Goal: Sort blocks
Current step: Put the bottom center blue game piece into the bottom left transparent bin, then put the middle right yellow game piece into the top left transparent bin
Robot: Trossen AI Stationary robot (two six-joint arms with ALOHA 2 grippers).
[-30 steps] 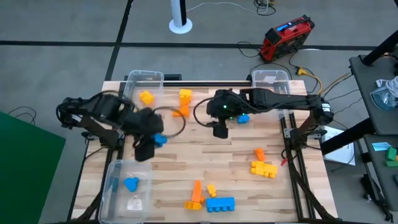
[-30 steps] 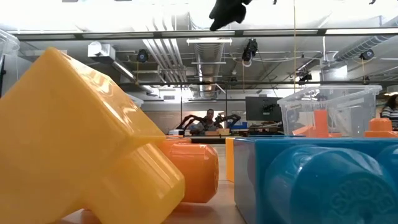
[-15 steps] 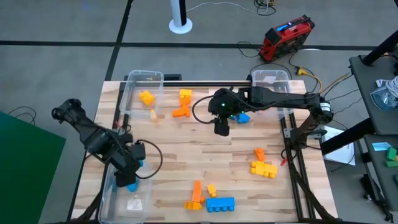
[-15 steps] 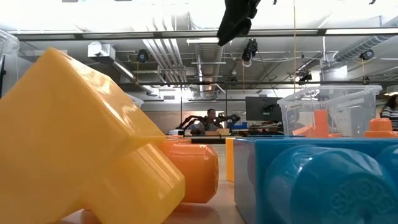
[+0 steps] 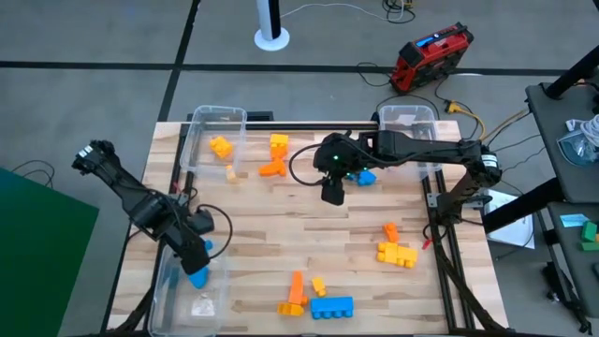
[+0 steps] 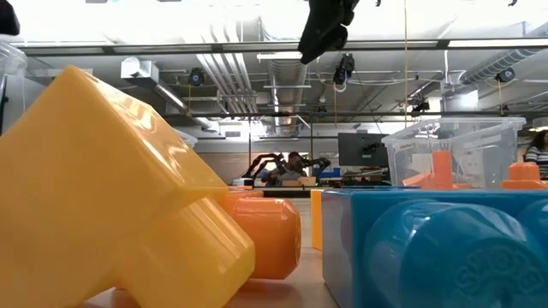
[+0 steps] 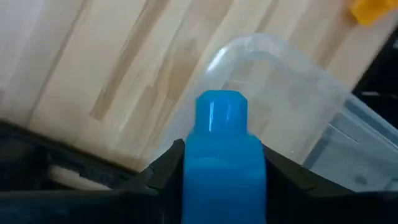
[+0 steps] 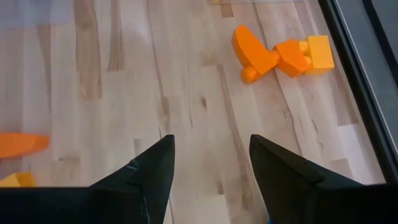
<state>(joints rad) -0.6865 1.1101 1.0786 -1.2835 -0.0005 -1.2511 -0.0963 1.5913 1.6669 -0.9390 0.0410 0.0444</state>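
Two dark arms over a pale wooden slatted worktop (image 5: 281, 234) strewn with toy blocks.

A clear plastic bin (image 5: 192, 285) sits at the worktop's near left corner, with two more clear bins at the far edge, one left (image 5: 213, 126) and one right (image 5: 409, 117). The left gripper (image 5: 195, 255) hangs over the near-left bin's rim, its fingers pinching a blue plastic block (image 7: 222, 155), above another blue block (image 5: 198, 277) already inside. The right gripper (image 5: 331, 192) hovers mid-worktop toward the far edge, fingers (image 8: 146, 171) spread and holding nothing. Loose orange, yellow and blue blocks lie along the near edge (image 5: 330, 306), near the right edge (image 5: 397, 253) and by the far edge (image 5: 278, 143).
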